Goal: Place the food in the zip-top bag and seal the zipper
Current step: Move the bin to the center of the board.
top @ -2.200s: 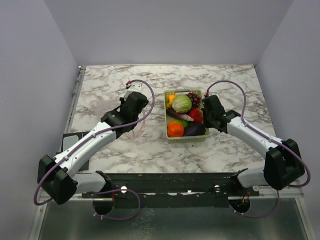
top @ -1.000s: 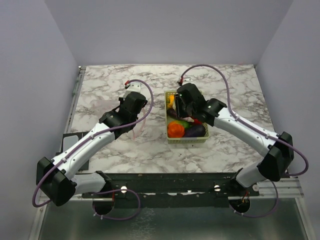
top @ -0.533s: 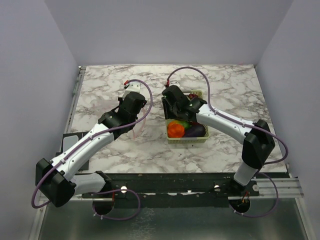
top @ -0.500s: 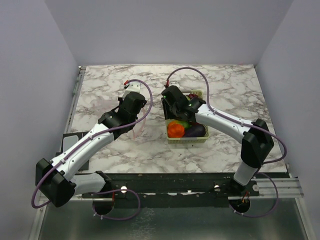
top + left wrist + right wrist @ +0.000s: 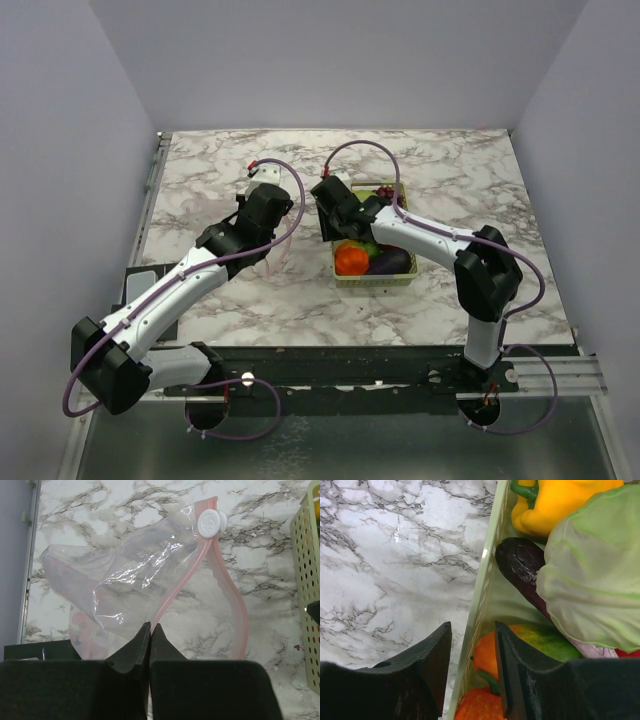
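Note:
The clear zip-top bag (image 5: 125, 575) hangs above the marble, its pinkish zipper (image 5: 235, 610) curving along the open mouth with a white slider (image 5: 211, 522) at the far end. My left gripper (image 5: 150, 629) (image 5: 268, 202) is shut on the bag's near edge. The food sits in the yellow-green basket (image 5: 375, 279): yellow pepper (image 5: 560, 500), green cabbage (image 5: 590, 575), purple eggplant (image 5: 517, 562), an orange-green fruit (image 5: 540, 637), an orange pumpkin (image 5: 350, 260), dark grapes (image 5: 386, 192). My right gripper (image 5: 472, 630) (image 5: 335, 213) is open, one finger on each side of the basket's left wall (image 5: 487, 580).
Bare marble table (image 5: 440, 170) lies around the basket and bag. Grey walls close in the left, right and back. A dark plate (image 5: 140, 285) and the arm mounting rail (image 5: 340, 360) are at the near edge. Purple cables loop above both wrists.
My right arm has swung from the basket's right side across the food to its left wall. My left arm has stayed put, still pinching the bag.

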Robot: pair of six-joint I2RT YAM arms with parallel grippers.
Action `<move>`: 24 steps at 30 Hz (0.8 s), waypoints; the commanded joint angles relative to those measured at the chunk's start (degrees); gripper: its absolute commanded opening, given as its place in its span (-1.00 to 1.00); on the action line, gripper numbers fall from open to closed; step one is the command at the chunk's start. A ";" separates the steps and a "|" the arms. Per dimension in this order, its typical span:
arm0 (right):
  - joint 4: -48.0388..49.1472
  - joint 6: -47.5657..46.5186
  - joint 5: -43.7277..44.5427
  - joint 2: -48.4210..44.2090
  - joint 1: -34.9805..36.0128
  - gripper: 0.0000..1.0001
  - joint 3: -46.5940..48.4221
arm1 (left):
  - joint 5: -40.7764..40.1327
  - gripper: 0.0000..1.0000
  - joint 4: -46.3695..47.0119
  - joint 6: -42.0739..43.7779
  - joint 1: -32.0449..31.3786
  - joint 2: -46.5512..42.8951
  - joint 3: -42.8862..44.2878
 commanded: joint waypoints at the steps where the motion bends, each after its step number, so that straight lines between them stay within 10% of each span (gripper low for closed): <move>1: 1.03 1.20 2.42 2.57 0.31 -0.13 2.26 | 1.00 -1.00 0.61 0.11 0.29 -1.36 -0.28; 17: 0.98 0.99 6.81 3.07 0.24 -0.97 0.48 | 1.14 -1.00 0.61 0.06 0.32 -1.06 -0.43; 24: 2.21 2.02 9.16 0.70 -0.06 -0.99 -3.43 | 1.21 -1.00 0.61 0.07 0.34 -0.97 -0.39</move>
